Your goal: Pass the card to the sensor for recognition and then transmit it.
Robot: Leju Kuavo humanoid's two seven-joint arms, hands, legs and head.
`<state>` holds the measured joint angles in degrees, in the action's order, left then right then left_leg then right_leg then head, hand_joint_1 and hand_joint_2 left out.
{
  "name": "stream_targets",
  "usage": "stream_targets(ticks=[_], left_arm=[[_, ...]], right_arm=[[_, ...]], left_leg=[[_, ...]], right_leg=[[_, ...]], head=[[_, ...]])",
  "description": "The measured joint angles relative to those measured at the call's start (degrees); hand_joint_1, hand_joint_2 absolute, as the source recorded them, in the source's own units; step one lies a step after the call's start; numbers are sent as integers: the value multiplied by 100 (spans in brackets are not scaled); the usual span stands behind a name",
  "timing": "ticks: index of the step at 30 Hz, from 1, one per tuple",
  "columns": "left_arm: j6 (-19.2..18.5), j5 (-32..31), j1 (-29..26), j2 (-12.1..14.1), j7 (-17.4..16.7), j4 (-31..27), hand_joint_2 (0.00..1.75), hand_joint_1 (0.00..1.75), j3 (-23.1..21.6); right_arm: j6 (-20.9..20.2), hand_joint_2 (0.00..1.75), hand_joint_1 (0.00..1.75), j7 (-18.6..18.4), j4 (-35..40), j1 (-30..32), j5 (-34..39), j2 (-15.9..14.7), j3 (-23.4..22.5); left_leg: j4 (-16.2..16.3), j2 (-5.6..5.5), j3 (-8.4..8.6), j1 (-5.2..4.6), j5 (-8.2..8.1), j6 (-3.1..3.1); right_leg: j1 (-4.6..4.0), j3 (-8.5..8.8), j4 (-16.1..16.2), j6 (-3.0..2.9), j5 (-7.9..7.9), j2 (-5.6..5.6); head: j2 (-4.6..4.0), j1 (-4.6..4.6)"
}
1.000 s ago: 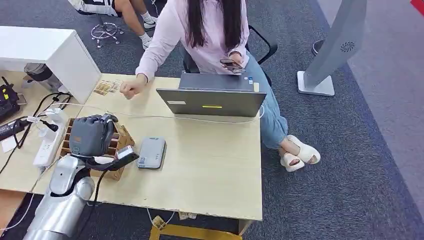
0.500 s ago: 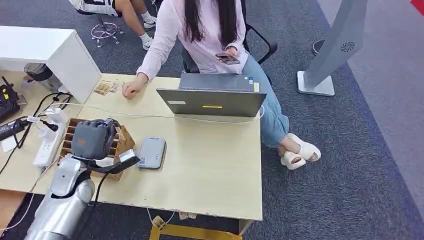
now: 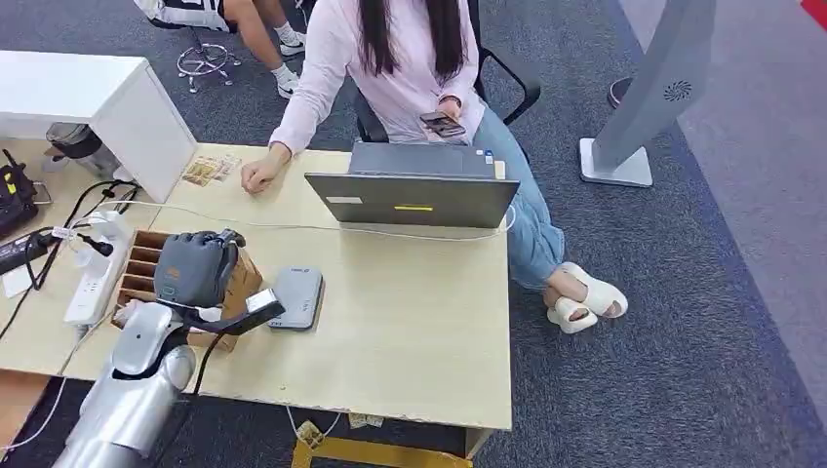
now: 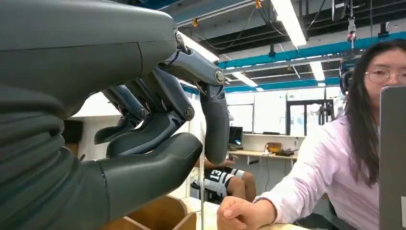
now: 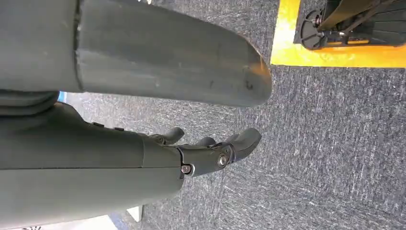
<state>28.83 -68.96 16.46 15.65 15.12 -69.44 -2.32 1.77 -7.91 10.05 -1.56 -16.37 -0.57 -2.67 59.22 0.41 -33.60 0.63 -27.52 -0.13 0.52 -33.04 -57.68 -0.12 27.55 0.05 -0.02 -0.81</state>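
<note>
My left hand [image 3: 195, 268] hovers over the right end of the wooden card box [image 3: 139, 265], just left of the grey sensor pad [image 3: 295, 297] lying flat on the desk. In the left wrist view, the thumb and a finger of that hand [image 4: 158, 139] pinch a thin card [image 4: 202, 191], seen edge-on as a pale upright line. The other fingers are curled in above it. My right hand [image 5: 210, 148] hangs over the carpet with its fingers loosely apart and nothing in them.
A person [image 3: 390, 58] sits across the desk behind an open laptop [image 3: 414, 195], one fist [image 3: 258, 175] resting on the desk. A white cable runs across the desk. A power strip [image 3: 93, 278] and cables lie to the left, beside a white cabinet [image 3: 88, 97].
My left hand has moved to the right from over the middle of the card box toward the sensor pad. The person's fist has shifted slightly.
</note>
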Motion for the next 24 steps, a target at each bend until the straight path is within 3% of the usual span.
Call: stream_targets(ticks=[15,24], left_arm=[[-319,-548,494,-181,-468,648,175,175,-601],[-507,-658,699,-240,-546,1128,175,175,-861]], right_arm=[[-31,0,0,52,0,-2,-55,83,-7],[-42,0,0,57,0,-3,-68,109,-13]], left_leg=[[0,0,0,0,0,0],[0,-1,-1,0,0,0]], right_leg=[[0,1,0,0,-1,-1],[0,1,0,0,0,-1]], head=[[0,-2],[0,0]])
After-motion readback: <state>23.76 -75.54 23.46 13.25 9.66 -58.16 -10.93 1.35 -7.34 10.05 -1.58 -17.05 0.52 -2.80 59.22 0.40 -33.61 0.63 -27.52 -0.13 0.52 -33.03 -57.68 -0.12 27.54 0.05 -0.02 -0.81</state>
